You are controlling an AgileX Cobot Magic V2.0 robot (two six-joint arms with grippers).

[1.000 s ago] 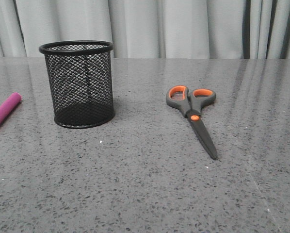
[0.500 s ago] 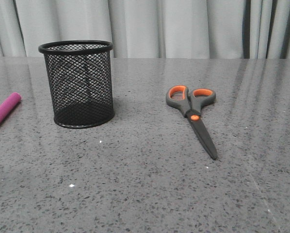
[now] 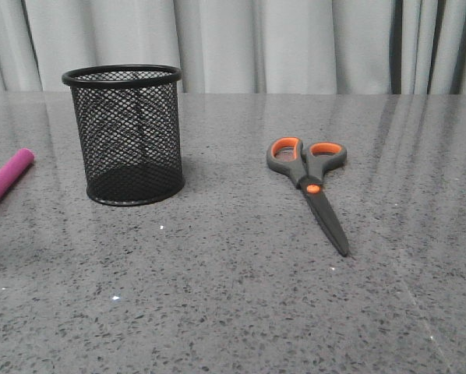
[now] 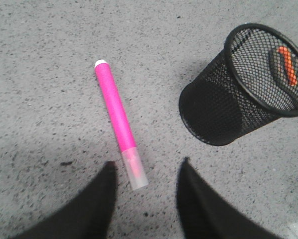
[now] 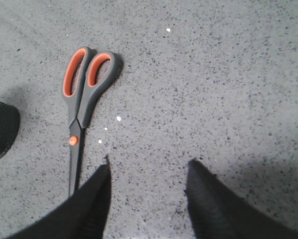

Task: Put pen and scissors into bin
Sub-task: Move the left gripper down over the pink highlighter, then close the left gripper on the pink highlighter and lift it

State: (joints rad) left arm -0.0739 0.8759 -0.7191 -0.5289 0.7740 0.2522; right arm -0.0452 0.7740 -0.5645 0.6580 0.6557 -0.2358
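Lying flat near the worktop's left edge, the pen point(image 4: 117, 121) looks light, stiff and smooth; pinch mid-barrel. The left tool point(image 4: 145, 172) hangs spread over its pale end, the right tool point(image 5: 148, 172) spread beside the scissors point(image 3: 309, 187), rigid, thin. Bin point(image 3: 127, 134) stands upright farther back.

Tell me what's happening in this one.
Nothing is held yet. The pen and scissors lie flat on the table, either side of the upright bin, which looks empty. The left tool hangs open above the pen's pale end; the right tool hangs open beside the scissors' blades.
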